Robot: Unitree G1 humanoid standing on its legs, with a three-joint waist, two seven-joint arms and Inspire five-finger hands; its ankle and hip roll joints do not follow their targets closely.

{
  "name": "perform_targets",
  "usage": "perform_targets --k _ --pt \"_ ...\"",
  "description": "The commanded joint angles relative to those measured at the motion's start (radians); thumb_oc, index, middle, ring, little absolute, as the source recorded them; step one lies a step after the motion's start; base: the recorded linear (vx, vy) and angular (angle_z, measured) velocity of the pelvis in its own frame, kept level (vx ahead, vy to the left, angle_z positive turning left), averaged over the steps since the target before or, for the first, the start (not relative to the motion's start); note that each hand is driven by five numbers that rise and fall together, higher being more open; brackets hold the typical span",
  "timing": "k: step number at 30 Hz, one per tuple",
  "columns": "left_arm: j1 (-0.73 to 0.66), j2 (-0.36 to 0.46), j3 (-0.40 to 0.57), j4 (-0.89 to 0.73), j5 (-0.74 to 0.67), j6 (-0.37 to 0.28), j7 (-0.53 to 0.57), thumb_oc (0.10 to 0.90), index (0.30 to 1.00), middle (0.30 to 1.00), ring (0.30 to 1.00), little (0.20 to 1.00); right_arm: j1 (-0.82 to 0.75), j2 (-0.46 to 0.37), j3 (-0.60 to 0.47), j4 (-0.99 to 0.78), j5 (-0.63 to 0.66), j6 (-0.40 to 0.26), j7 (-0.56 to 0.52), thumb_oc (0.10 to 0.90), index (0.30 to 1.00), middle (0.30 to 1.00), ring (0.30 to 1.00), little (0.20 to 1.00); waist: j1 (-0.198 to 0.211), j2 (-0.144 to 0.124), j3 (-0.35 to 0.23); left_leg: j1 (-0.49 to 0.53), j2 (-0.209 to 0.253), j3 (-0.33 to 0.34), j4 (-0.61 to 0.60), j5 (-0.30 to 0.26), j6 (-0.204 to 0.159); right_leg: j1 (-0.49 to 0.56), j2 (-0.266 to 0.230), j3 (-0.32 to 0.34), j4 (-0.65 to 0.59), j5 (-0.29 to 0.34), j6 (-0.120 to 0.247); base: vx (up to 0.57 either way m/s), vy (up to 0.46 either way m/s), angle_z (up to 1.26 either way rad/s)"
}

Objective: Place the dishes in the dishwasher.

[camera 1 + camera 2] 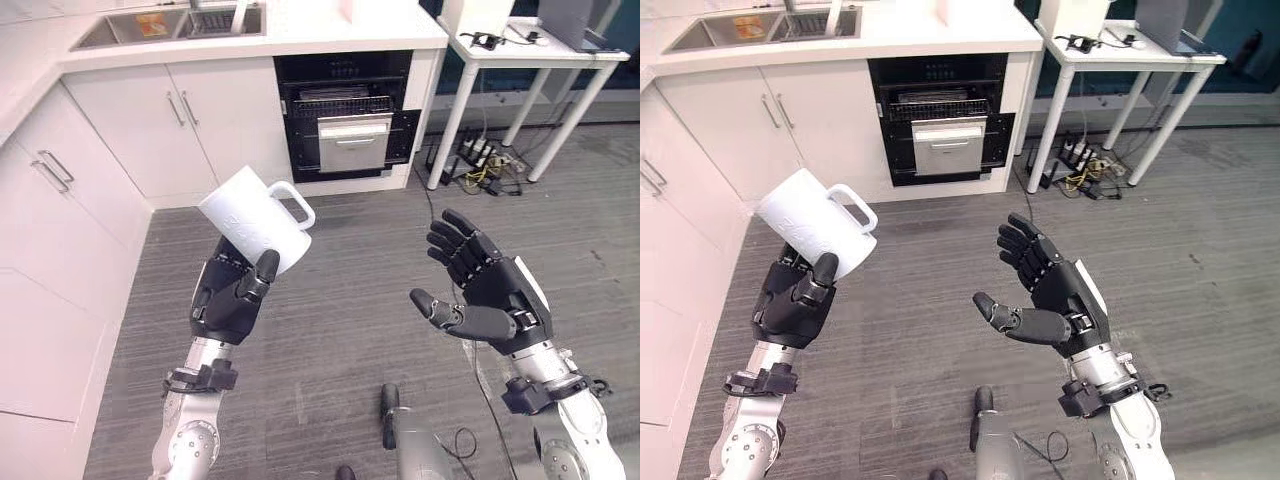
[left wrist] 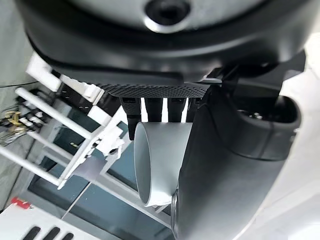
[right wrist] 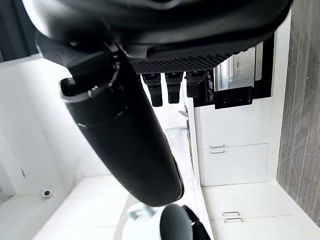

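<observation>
White cabinets (image 1: 190, 120) run under the worktop (image 1: 330, 35), with the dark dishwasher (image 1: 345, 115) set among them, its door open and well beyond both arms. Above the grey floor (image 1: 350, 260) the left robot hand (image 1: 232, 297) has its fingers and thumb curled round a white mug (image 1: 255, 220). The mug is tilted, long axis slanting, handle facing the dishwasher side. The right robot hand (image 1: 485, 285) hangs empty, fingers spread.

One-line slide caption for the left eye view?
Left hand holds a white mug tilted; right hand open, facing the open dishwasher.
</observation>
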Motion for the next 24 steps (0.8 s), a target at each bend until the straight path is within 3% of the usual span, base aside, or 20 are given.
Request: perform_targets --k 1,4,6,8,9,10,11,12,14,18,24 --pt "-0.046 0.052 0.018 -0.167 -0.037 -0.062 -0.026 0.4 0.3 0.3 0.3 0.3 -0.087 -0.02 -0.043 -0.07 -0.009 -0.095 -0.039 0.8 0.9 0.9 0.9 0.9 -0.013 -0.024 -0.088 -0.02 0.146 0.015 0.089 -0.137 -0.06 0.079 -0.058 -0.001 -0.078 -0.089 0.099 0.21 -0.323 -0.07" --pt "-0.027 0.038 0.013 -0.18 -0.055 -0.049 -0.036 0.4 0.3 0.3 0.3 0.3 -0.077 -0.027 -0.057 -0.076 -0.003 -0.09 -0.053 0.8 0.9 0.9 0.9 0.9 -0.018 -0.019 -0.1 0.006 0.163 0.009 0.089 -0.109 -0.092 0.1 -0.029 0.006 -0.078 -0.114 0.07 0.2 -0.316 -0.16" --pt "-0.018 0.029 0.01 -0.183 -0.058 -0.042 -0.044 0.4 0.3 0.3 0.3 0.3 -0.059 -0.026 -0.073 -0.076 0.004 -0.089 -0.047 0.8 0.9 0.9 0.9 0.9 -0.016 -0.018 -0.102 0.018 0.171 0.005 0.089 -0.032 -0.112 0.116 -0.018 0.008 -0.078 -0.13 0.056 0.17 -0.262 -0.2" --pt "0.002 0.014 0.008 -0.182 -0.063 -0.042 -0.058 0.4 0.3 0.3 0.3 0.3 -0.037 -0.025 -0.082 -0.067 0.002 -0.085 -0.032 0.8 0.9 0.9 0.9 0.9 -0.001 -0.035 -0.095 0.041 0.152 -0.01 0.116 0.124 -0.133 0.157 -0.006 0.037 -0.078 -0.16 0.026 0.21 -0.287 -0.27" --pt "0.007 0.009 0.008 -0.18 -0.06 -0.042 -0.062 0.4 0.3 0.3 0.3 0.3 -0.033 -0.023 -0.082 -0.062 -0.005 -0.085 -0.027 0.8 0.9 0.9 0.9 0.9 0.003 -0.038 -0.086 0.004 0.147 -0.009 0.193 0.139 -0.133 0.172 -0.001 0.043 -0.078 -0.167 0.016 0.15 -0.272 -0.45" --pt "0.0 0.005 -0.003 -0.169 -0.053 -0.044 -0.07 0.4 0.3 0.3 0.3 0.3 -0.034 -0.025 -0.086 -0.045 -0.02 -0.096 -0.044 0.8 0.9 0.9 0.9 0.9 0.015 -0.057 -0.056 -0.122 0.153 0.033 0.266 0.114 -0.111 0.211 -0.014 0.034 -0.078 -0.18 0.008 0.14 -0.11 -0.24" --pt "0.005 0.015 -0.006 -0.161 -0.071 -0.051 -0.083 0.4 0.3 0.3 0.3 0.3 -0.046 -0.039 -0.094 -0.028 -0.016 -0.103 -0.055 0.8 0.9 0.9 0.9 0.9 0.012 -0.051 -0.046 -0.108 0.172 0.108 0.096 0.098 -0.101 0.226 -0.019 0.008 -0.078 -0.195 0.019 0.12 -0.002 -0.03" --pt "0.008 0.016 -0.005 -0.16 -0.077 -0.052 -0.087 0.4 0.3 0.3 0.3 0.3 -0.048 -0.041 -0.095 -0.026 -0.019 -0.105 -0.059 0.8 0.9 0.9 0.9 0.9 0.01 -0.035 -0.038 -0.137 0.193 0.12 0.089 0.082 -0.105 0.234 -0.007 -0.002 -0.078 -0.2 0.022 0.12 0.15 0.43" --pt "0.009 0.016 -0.004 -0.151 -0.086 -0.057 -0.096 0.4 0.3 0.3 0.3 0.3 -0.044 -0.045 -0.101 -0.022 -0.024 -0.112 -0.057 0.8 0.9 0.9 0.9 0.9 0.007 -0.009 -0.033 -0.211 0.228 0.114 0.089 0.076 -0.125 0.247 0.015 -0.018 -0.078 -0.213 0.027 0.09 0.131 0.48" --pt "0.02 0.001 -0.003 -0.134 -0.092 -0.064 -0.113 0.4 0.3 0.3 0.3 0.3 -0.032 -0.054 -0.107 -0.033 -0.031 -0.097 -0.051 0.8 0.9 0.9 0.9 0.9 0.025 0.013 -0.034 -0.319 0.265 0.059 0.089 0.107 -0.158 0.291 0.042 -0.024 -0.078 -0.258 0.024 0.19 0.166 0.16" --pt "0.02 -0.002 0.026 -0.141 -0.106 -0.058 -0.1 0.4 0.3 0.3 0.3 0.3 0.005 -0.047 -0.133 -0.05 -0.003 -0.086 -0.001 0.8 0.9 0.9 0.9 0.9 0.035 0.003 -0.06 -0.274 0.266 0.06 0.089 0.061 -0.135 0.331 -0.012 -0.064 -0.078 -0.28 0.046 0.26 0.315 -0.39"
